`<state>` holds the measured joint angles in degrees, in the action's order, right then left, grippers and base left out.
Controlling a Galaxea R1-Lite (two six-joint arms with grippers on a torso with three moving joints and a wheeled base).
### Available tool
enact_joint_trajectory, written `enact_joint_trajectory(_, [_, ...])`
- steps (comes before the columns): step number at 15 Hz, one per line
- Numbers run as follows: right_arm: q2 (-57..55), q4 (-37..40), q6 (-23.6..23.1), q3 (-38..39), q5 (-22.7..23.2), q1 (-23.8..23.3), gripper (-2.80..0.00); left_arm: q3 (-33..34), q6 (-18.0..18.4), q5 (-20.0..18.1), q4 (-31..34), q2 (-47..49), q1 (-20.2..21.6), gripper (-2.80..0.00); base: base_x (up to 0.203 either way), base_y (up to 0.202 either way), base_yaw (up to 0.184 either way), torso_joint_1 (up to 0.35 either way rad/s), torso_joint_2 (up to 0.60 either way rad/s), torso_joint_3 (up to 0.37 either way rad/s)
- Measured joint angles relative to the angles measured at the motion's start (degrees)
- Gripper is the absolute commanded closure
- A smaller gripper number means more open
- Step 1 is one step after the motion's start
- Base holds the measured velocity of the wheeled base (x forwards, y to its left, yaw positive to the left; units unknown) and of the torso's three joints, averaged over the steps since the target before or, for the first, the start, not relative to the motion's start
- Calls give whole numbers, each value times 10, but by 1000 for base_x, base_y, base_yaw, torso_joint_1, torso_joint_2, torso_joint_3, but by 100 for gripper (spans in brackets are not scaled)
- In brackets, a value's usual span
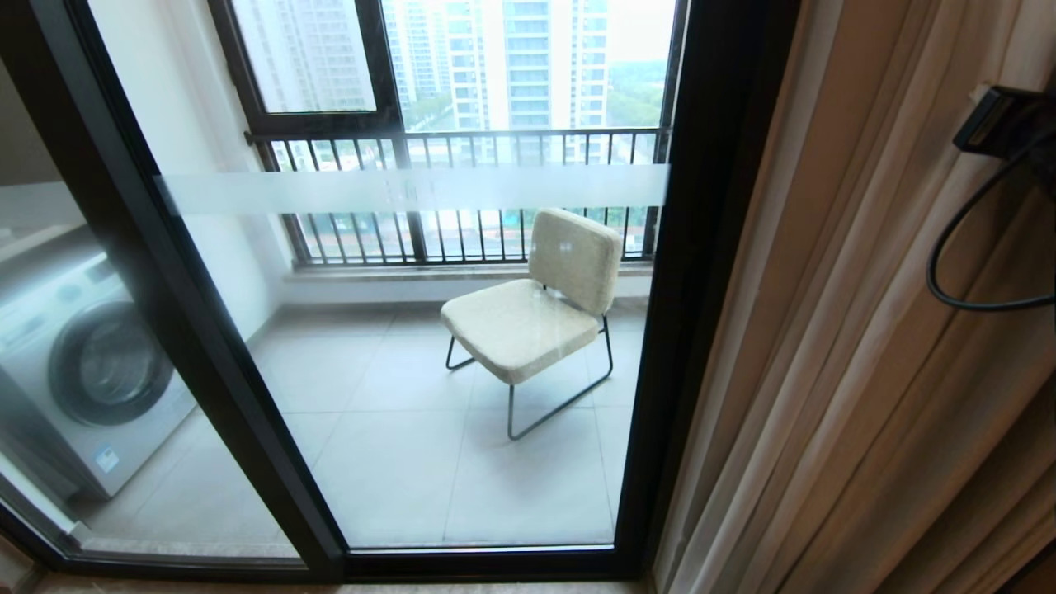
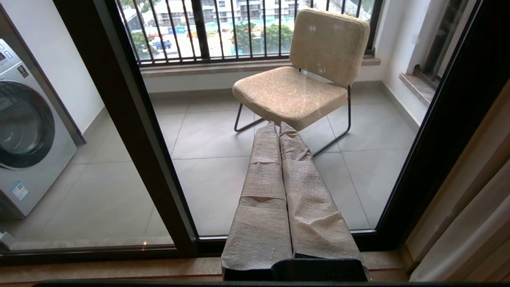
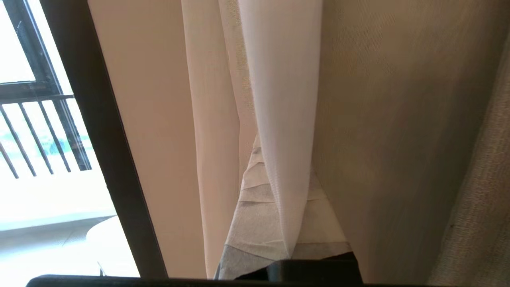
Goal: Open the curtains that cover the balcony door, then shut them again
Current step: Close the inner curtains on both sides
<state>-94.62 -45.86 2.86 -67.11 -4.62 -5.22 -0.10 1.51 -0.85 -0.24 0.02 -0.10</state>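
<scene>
Curtains [image 1: 858,346] bunched at the right edge of the balcony door [image 1: 412,330], glass uncovered; right gripper [image 3: 279,191] with jaws clenched on a sheer white fold; left gripper [image 2: 279,131] idle, jaws closed, empty, facing the chair [image 2: 303,75].

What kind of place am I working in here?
Most likely a high-rise flat, at the glass balcony door: outside stand a washing machine, a chair and a railing facing tower blocks. Curtains hang indoors, on the right.

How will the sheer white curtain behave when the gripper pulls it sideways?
Probably floppy: the sheer white curtain hangs in soft folds. Likely light, being see-through. It may slip, since the right gripper pinches only a thin fold.
</scene>
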Motion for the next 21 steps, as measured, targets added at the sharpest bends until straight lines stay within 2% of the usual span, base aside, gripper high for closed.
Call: enact_joint_trajectory(21, [31, 2, 2, 17, 0, 1, 0, 0, 0, 0, 0, 0, 0, 0, 0, 0, 0, 0, 0, 0])
